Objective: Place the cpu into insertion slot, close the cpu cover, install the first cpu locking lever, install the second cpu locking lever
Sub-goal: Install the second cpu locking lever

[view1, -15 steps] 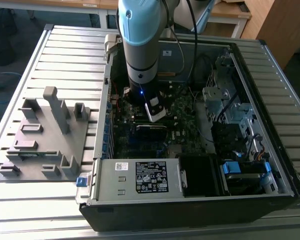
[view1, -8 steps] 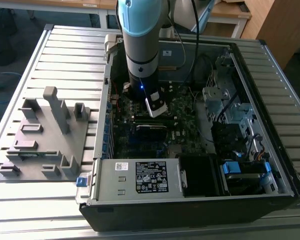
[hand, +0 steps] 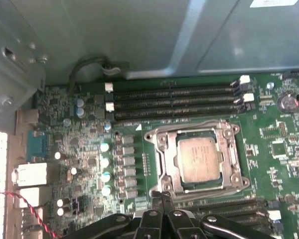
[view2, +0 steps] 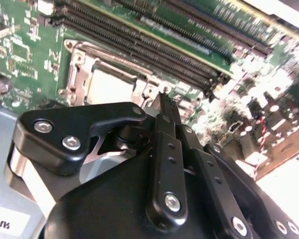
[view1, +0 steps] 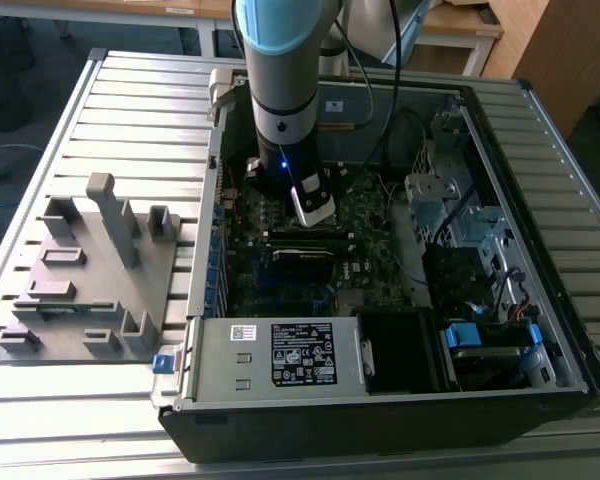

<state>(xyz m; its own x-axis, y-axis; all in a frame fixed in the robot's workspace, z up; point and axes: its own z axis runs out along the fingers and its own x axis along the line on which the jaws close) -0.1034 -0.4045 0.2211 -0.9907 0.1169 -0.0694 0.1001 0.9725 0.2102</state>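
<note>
In both wrist views the black metal pincer (hand: pixel 162 198) has its slim fingers pressed together, gripping nothing. Just beyond its tips lies the insertion slot (hand: pixel 198 160), a square socket on the green circuit board (hand: pixel 89 149). The flat silvery cpu (hand: pixel 199 158) sits inside it, with the cpu cover (hand: pixel 159 149), a thin shiny metal frame, lying closed around it. Farther on run long black memory slots (hand: pixel 174 102). The exterior view shows the arm (view1: pixel 285 90) reaching down into the open computer case (view1: pixel 540 230) on the ribbed metal worktop (view1: pixel 130 110).
</note>
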